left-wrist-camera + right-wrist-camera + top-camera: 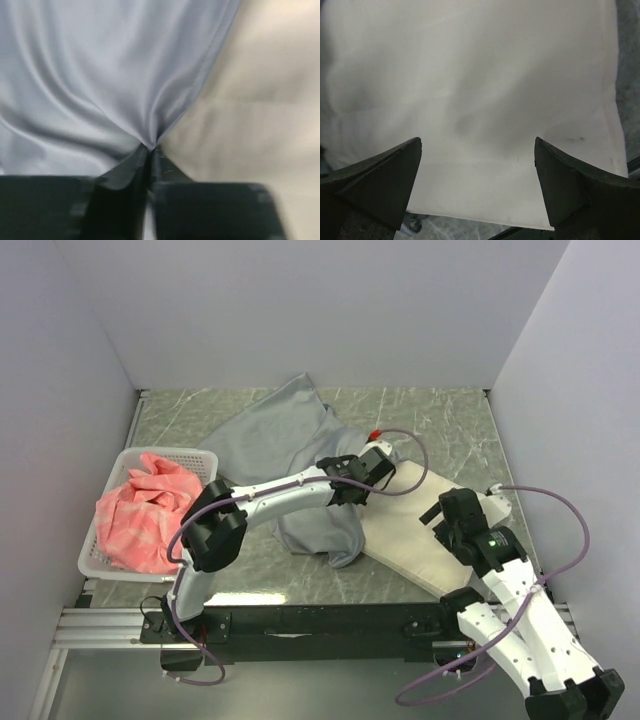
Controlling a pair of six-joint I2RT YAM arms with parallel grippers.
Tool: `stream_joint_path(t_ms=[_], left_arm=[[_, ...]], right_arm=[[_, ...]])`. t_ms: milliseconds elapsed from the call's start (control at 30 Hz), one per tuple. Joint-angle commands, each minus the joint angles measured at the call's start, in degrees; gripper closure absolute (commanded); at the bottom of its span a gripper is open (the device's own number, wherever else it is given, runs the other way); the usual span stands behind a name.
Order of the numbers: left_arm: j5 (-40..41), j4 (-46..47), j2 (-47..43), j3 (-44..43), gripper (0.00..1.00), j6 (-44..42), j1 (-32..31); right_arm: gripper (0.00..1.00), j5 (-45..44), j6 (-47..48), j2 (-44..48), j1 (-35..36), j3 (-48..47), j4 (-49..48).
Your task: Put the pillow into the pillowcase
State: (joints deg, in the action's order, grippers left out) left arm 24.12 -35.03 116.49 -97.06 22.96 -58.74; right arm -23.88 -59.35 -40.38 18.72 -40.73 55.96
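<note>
Since the pillowcase point(100, 75) likely needs opening, the left gripper point(150, 150) pinches its fold, while the right gripper point(477, 150) hovers spread, the pillow point(470, 75) below its fingers.

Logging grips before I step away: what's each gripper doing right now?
Left gripper: closed on a fold of the pillowcase.
Right gripper: open, holding nothing, above the pillow.

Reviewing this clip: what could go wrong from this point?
The left gripper pinches a small fold of the pillowcase; the smooth fabric may slip out, or both layers may be caught, keeping the mouth closed. The right gripper stands open over the pillow, holding nothing, so the pillow could shift when the cloth is pulled.
</note>
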Motion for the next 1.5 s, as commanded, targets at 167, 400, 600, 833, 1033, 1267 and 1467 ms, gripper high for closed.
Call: stream_joint_path(t_ms=[167, 400, 600, 833, 1033, 1267, 1467], left_arm=[[-12.4, 0.7, -0.3, -12.0, 0.99, -5.8, 1.5], [-25.1, -0.5, 0.8, -17.7, 0.99, -6.3, 0.9], [-36.2, 3.0, 2.1, -22.7, 0.99, -2.6, 0.6], [-40.6, 4.2, 3.7, -26.9, 0.90, -0.6, 0.6], [-30.4, 3.7, -0.3, -23.9, 0.35, 2.3, 1.1], [-7.5, 15.5, -30.4, 18.3, 0.18, 13.6, -0.6], [6.0, 12.6, -45.7, 39.7, 0.28, 20.9, -8.0]], right_arm=[[0.04, 5.8, 2.3, -8.7, -0.4, 9.0, -19.3], [1.00, 15.5, 6.1, -12.0, -0.3, 10.4, -30.7], [1.00, 19.3, 3.8, 2.2, -0.3, 6.4, -32.5], [1.00, 15.7, 3.4, 9.5, 2.0, 5.7, -32.0], [1.00, 15.2, 2.6, 2.7, 2.0, 9.6, -35.6], [1.00, 13.7, 3.2, 3.6, 1.9, 7.7, -34.0], [1.00, 12.8, 5.6, 4.1, 1.9, 3.4, -31.4]])
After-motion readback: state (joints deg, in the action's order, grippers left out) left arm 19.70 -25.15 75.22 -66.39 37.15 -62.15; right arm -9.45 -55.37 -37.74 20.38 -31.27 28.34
